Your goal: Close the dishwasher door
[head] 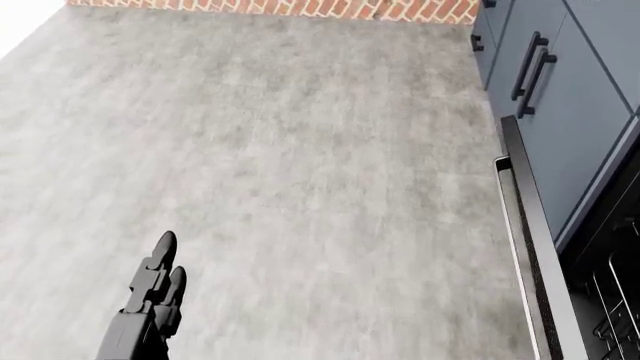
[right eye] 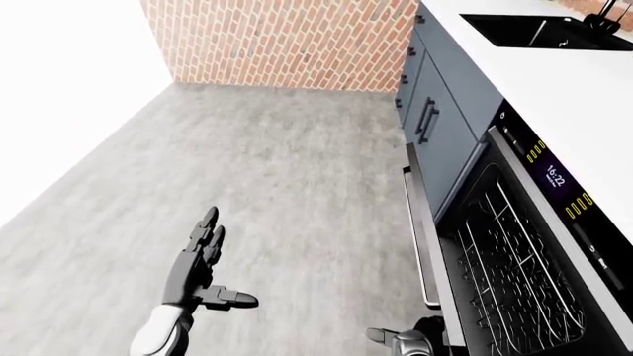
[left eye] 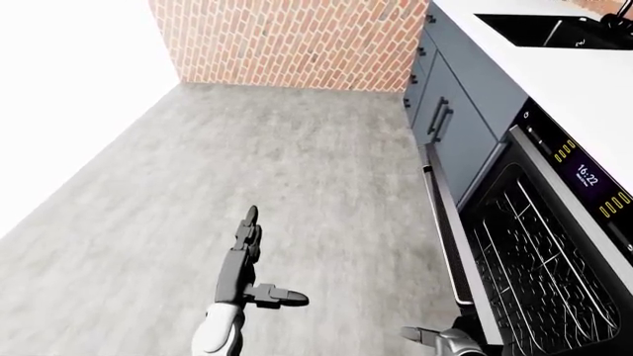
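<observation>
On the right side of the left-eye view, the dishwasher door (left eye: 450,237) hangs open, lowered out over the grey floor (left eye: 297,170), and its long handle (left eye: 442,222) runs along the outer edge. Behind the door, the wire rack (left eye: 539,259) inside the dishwasher is visible, and above it a dark control strip (left eye: 584,174) shows yellow marks and a lit clock. A white counter (left eye: 584,70) lies over the dark blue cabinets (left eye: 450,111), with a black sink (left eye: 549,30) set into it near the top right corner. A brick wall (left eye: 297,41) closes the top of the view.

The left hand (left eye: 247,259) is low in the middle of the view, well apart from the door. Its fingers (left eye: 250,222) are stretched out straight and the thumb points to the side, so the hand is spread and holds nothing. The right hand (left eye: 440,341) shows only partly at the bottom edge, just beside the lower end of the door. I cannot tell whether its fingers are spread or pressed together, and I cannot tell if it touches the door.
</observation>
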`<state>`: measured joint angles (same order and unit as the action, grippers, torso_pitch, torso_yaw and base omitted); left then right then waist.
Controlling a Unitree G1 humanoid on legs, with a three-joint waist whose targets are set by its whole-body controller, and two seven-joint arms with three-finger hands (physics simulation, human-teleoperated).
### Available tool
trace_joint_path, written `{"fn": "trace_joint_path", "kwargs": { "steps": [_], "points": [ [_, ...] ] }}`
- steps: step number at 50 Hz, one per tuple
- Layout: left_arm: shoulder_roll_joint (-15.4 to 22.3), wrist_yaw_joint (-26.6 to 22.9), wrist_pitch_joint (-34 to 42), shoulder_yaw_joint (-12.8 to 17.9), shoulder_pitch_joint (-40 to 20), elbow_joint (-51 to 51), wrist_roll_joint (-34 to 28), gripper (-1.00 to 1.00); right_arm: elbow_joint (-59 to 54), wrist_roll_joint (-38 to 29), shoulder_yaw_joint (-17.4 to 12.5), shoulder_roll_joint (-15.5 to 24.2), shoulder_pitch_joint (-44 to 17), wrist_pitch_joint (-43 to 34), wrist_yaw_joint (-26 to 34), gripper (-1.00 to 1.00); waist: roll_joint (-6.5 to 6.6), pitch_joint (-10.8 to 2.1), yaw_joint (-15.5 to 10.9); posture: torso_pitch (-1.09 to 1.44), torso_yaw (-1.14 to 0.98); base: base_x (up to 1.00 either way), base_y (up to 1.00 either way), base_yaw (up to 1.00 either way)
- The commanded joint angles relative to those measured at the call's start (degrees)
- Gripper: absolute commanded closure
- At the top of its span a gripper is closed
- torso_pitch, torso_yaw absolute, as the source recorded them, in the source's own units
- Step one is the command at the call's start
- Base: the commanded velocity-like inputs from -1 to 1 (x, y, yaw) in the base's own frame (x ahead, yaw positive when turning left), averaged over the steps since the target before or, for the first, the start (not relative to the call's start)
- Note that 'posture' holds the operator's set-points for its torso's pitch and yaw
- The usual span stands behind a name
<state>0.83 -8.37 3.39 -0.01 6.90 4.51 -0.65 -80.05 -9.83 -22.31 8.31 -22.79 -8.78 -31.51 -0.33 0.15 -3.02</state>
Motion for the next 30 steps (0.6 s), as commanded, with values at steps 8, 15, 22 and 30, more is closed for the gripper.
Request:
{"fn": "trace_joint_path", "kwargs": {
  "steps": [8,15,22,30],
  "points": [
    [0.1,0.0,-1.7,0.2,-1.2,2.3,0.3,-1.00,0.5,0.4,-0.9,3.2,0.6,-1.3,-5.1,-1.00,-0.54,-0.63,0.7,0.00,0.00,0.00,0.00,0.00],
    [0.1,0.0,-1.7,0.3,-1.2,2.3,0.4,-1.00,0.6,0.0,-0.6,3.6,0.7,-1.7,-5.3,-1.00,-0.54,-0.58,0.8,0.00,0.00,0.00,0.00,0.00],
    [0.0,0.0,-2.2,-0.1,-0.9,1.9,0.1,-1.00,0.6,-0.2,-0.4,4.1,1.1,-2.0,-5.3,-1.00,-0.54,-0.52,0.7,0.00,0.00,0.00,0.00,0.00],
    [0.0,0.1,-2.1,-0.3,-0.7,2.1,0.0,-1.00,0.6,-0.3,-0.1,4.7,0.9,-2.6,-6.3,-1.00,-0.54,-0.49,0.7,0.00,0.00,0.00,0.00,0.00]
  ]
}}
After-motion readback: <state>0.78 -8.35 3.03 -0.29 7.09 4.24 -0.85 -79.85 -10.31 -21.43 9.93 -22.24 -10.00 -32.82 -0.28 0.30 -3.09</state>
